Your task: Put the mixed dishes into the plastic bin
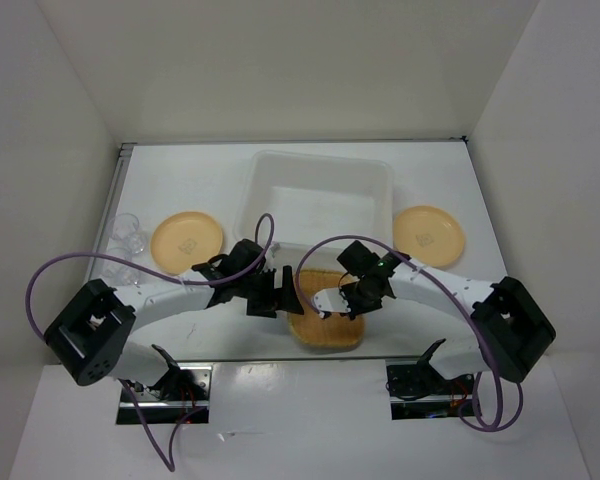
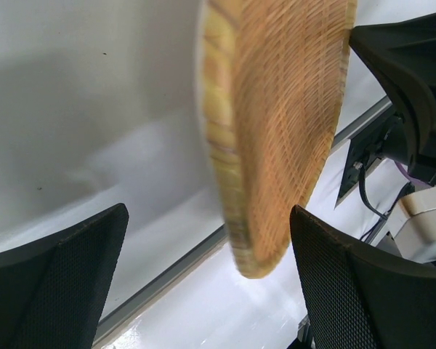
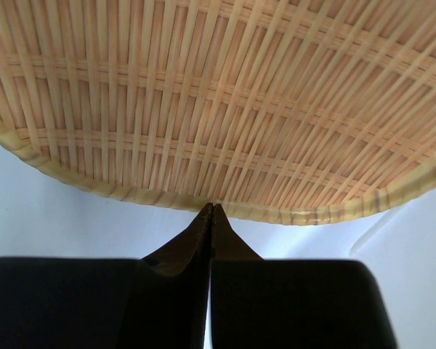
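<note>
Closed right gripper (image 3: 211, 207) at rim of tray (image 3: 218, 94); its edge within wide-open left gripper (image 2: 209, 212).

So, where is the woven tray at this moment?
In the top view the woven tray is at the near edge of the table, centrally, just in front of the plastic bin, between the open left claw and the shut right claw.

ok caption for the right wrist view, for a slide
right wrist view: shut fingers, tips at the rim of the orange-tan woven tray, which fills the upper frame
</note>
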`<action>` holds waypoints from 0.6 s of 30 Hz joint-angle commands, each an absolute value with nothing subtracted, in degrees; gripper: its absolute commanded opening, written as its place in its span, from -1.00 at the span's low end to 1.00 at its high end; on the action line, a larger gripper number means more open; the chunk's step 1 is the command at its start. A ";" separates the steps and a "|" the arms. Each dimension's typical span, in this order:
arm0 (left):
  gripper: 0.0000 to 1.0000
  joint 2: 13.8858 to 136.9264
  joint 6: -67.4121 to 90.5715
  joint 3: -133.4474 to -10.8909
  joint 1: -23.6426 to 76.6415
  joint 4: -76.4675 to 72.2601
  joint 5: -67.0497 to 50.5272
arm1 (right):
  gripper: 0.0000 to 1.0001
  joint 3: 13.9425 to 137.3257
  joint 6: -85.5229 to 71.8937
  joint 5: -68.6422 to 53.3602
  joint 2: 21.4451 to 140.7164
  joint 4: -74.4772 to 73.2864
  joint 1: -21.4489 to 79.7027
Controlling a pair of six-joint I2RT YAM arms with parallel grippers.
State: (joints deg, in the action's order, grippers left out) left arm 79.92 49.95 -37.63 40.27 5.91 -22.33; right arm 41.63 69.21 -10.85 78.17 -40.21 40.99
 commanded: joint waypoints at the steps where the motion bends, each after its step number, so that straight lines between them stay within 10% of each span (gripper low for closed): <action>1: 0.95 78.49 50.89 -37.79 40.52 5.10 -22.15 | -1.00 39.91 69.79 -10.81 79.37 -40.61 40.87; 18: 0.69 86.12 49.75 -42.80 41.57 1.41 -24.43 | -1.00 39.38 69.26 -10.81 79.37 -39.55 40.87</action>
